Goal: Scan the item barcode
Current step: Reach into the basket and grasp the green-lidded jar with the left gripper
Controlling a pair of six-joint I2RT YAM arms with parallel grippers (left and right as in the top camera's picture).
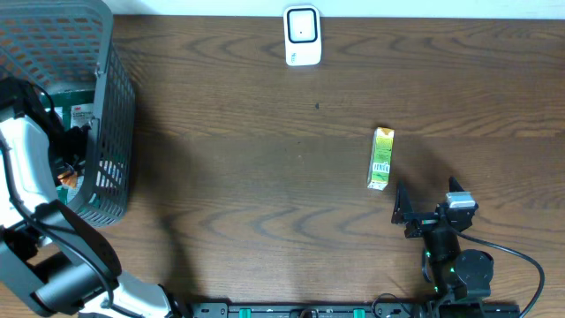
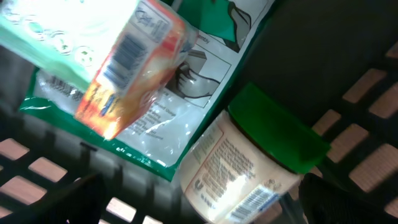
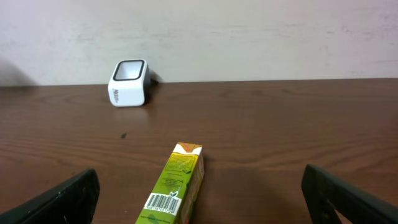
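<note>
Spanning the whole view, table (image 1: 265,177): dark wood, carrying everything.
Basket (image 1: 115,132): grey mesh, at the far left corner of the table, well apart from the carton and scanner.
Left arm (image 1: 26,168): bent over the basket rim and reaching down inside.
Right arm (image 1: 459,265): low at the near right edge, pointing toward the far side.
Left claw (image 2: 199,208): spread wide inside the basket, gripping nothing.
Right claw (image 1: 427,201): fingers fully apart, empty, just short of the carton.
Carton (image 1: 380,159): green and orange, lying flat just ahead of the right claw, barcode end nearest it.
Scanner (image 1: 302,35): white, at the far edge, well apart from the carton, bare table between.
Basket contents: green-lidded jar (image 2: 249,168), orange box (image 2: 130,68), and green-edged bag (image 2: 168,124) under both.
</note>
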